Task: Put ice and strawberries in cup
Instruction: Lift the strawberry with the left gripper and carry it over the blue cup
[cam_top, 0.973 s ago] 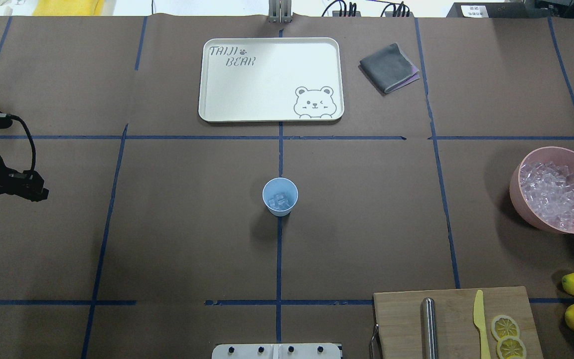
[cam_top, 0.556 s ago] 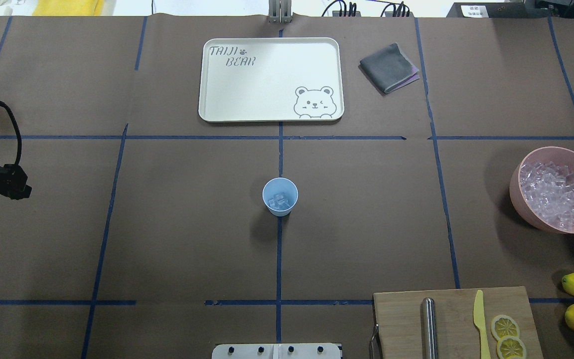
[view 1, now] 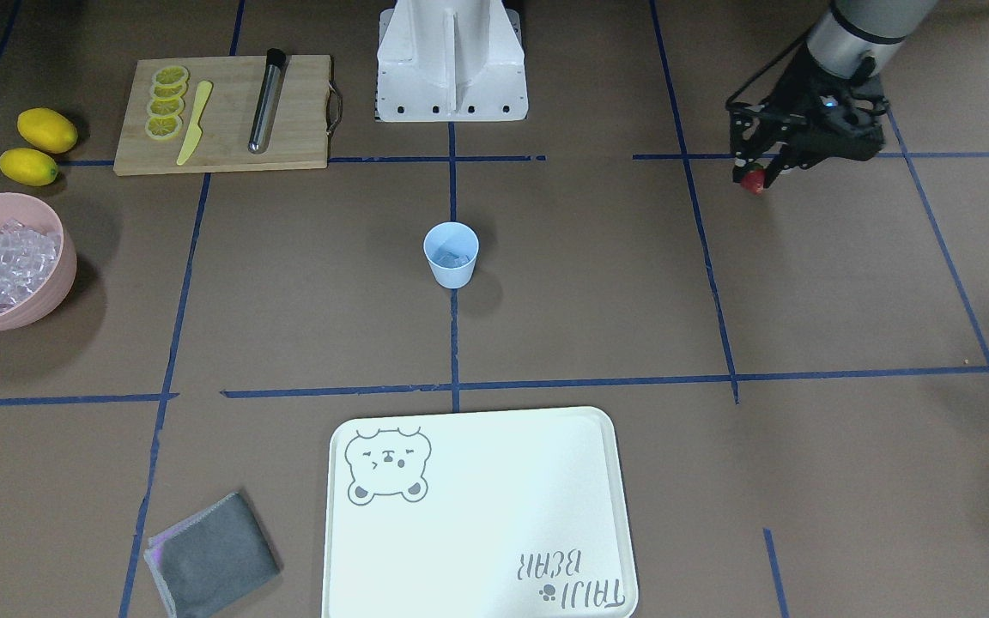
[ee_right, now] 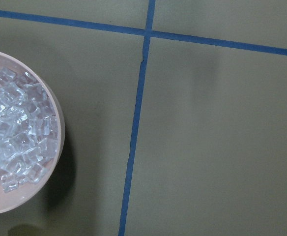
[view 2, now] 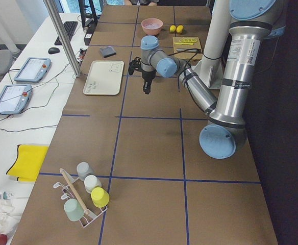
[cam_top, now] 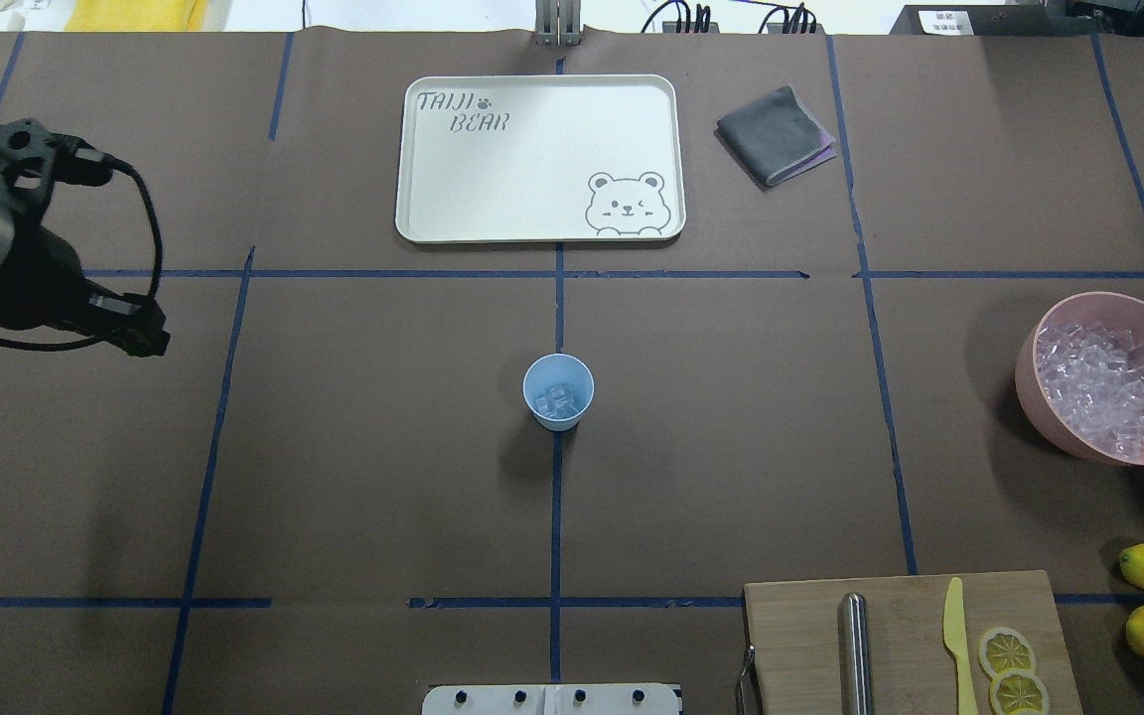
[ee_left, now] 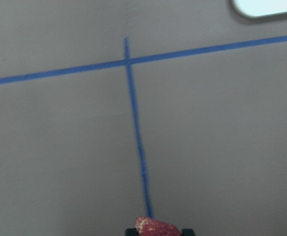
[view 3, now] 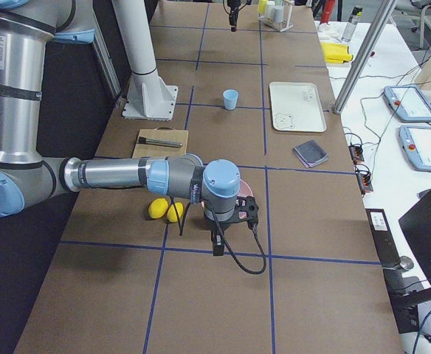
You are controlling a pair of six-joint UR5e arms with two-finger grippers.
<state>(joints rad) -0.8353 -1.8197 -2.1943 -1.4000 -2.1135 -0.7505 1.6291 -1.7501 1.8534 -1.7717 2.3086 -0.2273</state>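
The left claw [view 1: 756, 174] hangs over the left side of the desk [view 1: 803, 283], clamped on the strawberry [ee_left: 156, 227], whose tip points down out of the jaws. The cup [cam_top: 558, 391] stands upright mid-desk, mouth up, with ice [cam_top: 556, 399] inside. How far the right claw [view 3: 217, 247] is open cannot be told.

Bare worktop [cam_top: 354, 467] lies open between the left gripper [view 1: 755, 178], its fingers closed on the strawberry [view 1: 752, 182], and the cup [cam_top: 558, 390]. The cup's mouth is uncovered, with free room all round it. The tray [cam_top: 532, 149], pink bowl [cam_top: 1026, 382] and cutting board [cam_top: 800, 636] sit well apart from that stretch.
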